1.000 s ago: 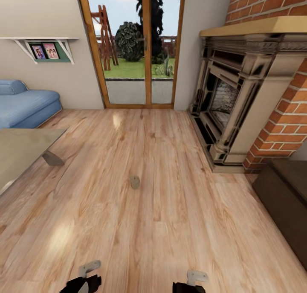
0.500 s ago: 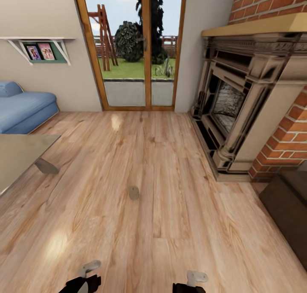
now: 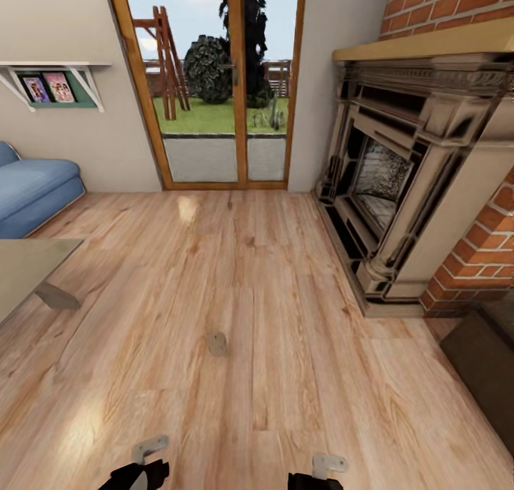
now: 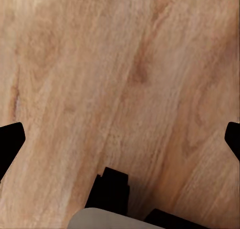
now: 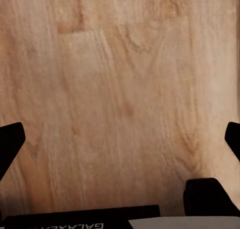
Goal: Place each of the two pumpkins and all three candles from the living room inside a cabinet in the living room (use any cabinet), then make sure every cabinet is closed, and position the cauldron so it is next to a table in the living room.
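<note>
A pale wooden floor [image 3: 285, 276] spreads across the room. A brick fireplace [image 3: 421, 183] stands at the right, glass doors [image 3: 214, 83] straight ahead, a blue sofa [image 3: 32, 190] at the left. The dark cabinet [image 3: 485, 361] sits low at the right edge, beside the fireplace. A grey tabletop [image 3: 25, 269] juts in from the left. One candle [image 3: 217, 343] (small, tan) lies on the bare floor, well apart from the furniture. The left tool [image 4: 120, 139] and the right tool [image 5: 120, 139] both stand wide over the planks, holding nothing.
</note>
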Available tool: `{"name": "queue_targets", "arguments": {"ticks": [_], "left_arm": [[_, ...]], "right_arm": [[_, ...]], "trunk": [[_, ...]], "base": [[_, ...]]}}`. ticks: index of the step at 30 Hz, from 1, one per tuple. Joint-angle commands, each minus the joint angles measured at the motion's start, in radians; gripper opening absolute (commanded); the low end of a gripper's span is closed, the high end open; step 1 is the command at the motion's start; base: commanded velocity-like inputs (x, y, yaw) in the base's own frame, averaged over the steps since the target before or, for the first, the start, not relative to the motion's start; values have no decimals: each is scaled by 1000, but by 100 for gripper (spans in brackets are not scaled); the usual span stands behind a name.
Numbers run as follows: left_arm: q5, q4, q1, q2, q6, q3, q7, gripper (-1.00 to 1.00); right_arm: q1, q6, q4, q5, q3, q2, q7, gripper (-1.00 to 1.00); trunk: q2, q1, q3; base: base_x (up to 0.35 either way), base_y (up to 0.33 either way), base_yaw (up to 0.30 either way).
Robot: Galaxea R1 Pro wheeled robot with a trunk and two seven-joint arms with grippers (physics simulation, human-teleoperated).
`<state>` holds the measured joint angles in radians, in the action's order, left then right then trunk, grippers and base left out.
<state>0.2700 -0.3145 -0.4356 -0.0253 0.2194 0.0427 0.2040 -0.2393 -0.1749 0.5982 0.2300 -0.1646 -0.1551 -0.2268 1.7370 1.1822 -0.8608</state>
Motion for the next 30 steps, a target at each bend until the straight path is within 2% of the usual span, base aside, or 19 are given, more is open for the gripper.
{"name": "queue_targets", "arguments": {"ticks": [1,13,23,30], "left_arm": [[0,0,0,0,0,0,0,100],[0,0,0,0,0,0,0,100],[0,0,0,-1,0,0,0,100],[0,0,0,-1,0,0,0,100]], "right_arm": [[0,0,0,0,0,0,0,100],[0,0,0,0,0,-1,1,100],[0,0,-1,1,0,1,1,100],[0,-1,-2,2,1,1,3,100]], "trunk": [[0,0,0],[0,0,0],[0,0,0],[0,0,0]], "base": [[330,45,-228],[260,91,-271],[18,116,-279],[0,20,-280]]}}
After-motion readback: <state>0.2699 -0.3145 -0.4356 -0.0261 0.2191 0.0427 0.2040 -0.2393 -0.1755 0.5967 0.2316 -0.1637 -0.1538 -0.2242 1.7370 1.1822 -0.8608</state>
